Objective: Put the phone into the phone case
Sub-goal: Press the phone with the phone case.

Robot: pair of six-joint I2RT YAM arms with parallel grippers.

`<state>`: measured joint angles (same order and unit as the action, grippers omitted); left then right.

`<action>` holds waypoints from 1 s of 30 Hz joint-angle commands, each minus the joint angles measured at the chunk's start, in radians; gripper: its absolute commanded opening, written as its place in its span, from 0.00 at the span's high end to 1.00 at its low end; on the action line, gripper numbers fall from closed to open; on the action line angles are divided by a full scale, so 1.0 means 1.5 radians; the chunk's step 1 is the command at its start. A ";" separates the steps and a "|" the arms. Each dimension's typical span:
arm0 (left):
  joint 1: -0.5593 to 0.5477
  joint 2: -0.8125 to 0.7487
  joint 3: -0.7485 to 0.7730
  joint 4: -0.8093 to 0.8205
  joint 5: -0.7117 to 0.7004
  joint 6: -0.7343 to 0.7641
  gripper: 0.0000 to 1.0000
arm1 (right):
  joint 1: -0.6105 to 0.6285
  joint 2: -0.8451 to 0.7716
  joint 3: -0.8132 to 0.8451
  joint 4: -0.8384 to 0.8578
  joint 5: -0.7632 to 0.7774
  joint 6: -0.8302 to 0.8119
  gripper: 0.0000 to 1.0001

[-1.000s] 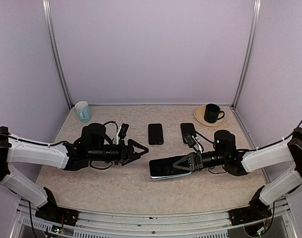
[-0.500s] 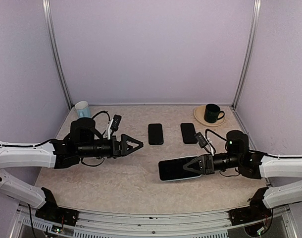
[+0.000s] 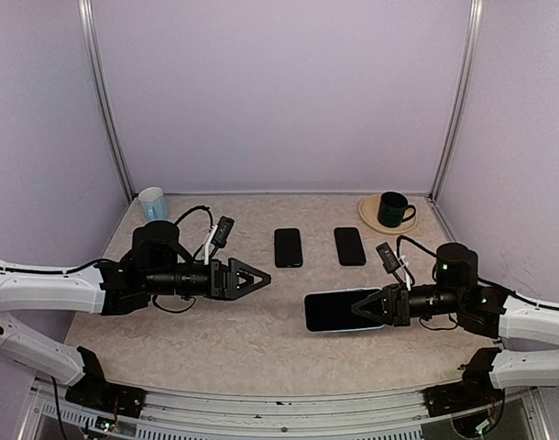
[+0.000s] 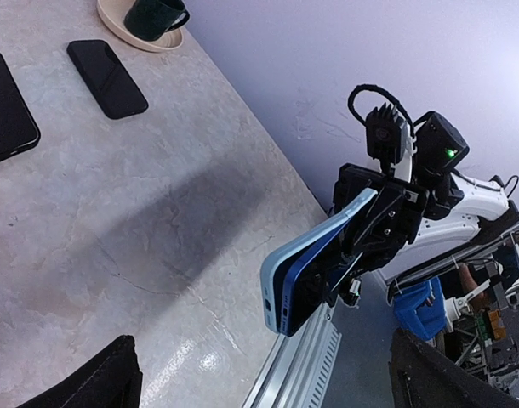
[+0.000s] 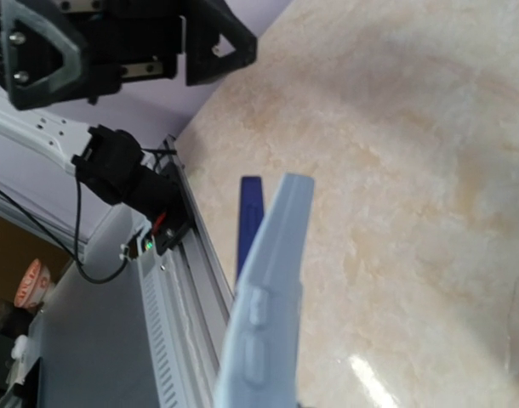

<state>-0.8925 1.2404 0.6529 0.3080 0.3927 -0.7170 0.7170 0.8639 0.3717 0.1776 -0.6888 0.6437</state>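
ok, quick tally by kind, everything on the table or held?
Phones: 3 (left black phone, right black phone, held phone)
Phone cases: 1 (light blue case, on the held phone)
Mugs: 2 (pale blue mug, dark mug)
Saucers: 1 (saucer)
Total: 7

This is a robotics lab test cell, not a lived-in room: plain lilac wall panels (image 3: 279, 92) held by bare aluminium corner posts (image 3: 105, 101) box in a beige marble-pattern tabletop (image 3: 261, 339), whose near edge carries a slotted silver aluminium rail (image 3: 261, 403). A white-and-black left robot arm (image 3: 50, 286) and a matching right robot arm (image 3: 536, 321) are bolted there, trailing exposed black cables (image 3: 192, 215), and the left wrist view shows cluttered wiring and equipment (image 4: 498, 314) past the table's edge
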 commanded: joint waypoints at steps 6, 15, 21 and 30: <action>-0.017 0.034 0.046 -0.019 0.022 0.059 0.01 | -0.002 -0.018 -0.007 -0.014 -0.035 -0.054 1.00; -0.035 0.073 0.092 -0.076 0.043 0.105 0.01 | 0.012 -0.029 -0.001 -0.037 -0.084 -0.116 1.00; -0.068 0.122 0.129 -0.084 0.077 0.138 0.01 | 0.033 -0.005 -0.002 -0.020 -0.098 -0.131 1.00; -0.117 0.199 0.183 -0.084 0.130 0.177 0.01 | 0.072 0.016 0.009 0.013 -0.114 -0.136 1.00</action>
<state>-1.0481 1.5043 0.8879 0.1841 0.5297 -0.5014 0.8043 0.9028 0.3611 0.1013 -0.8116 0.4576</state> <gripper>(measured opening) 0.989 0.090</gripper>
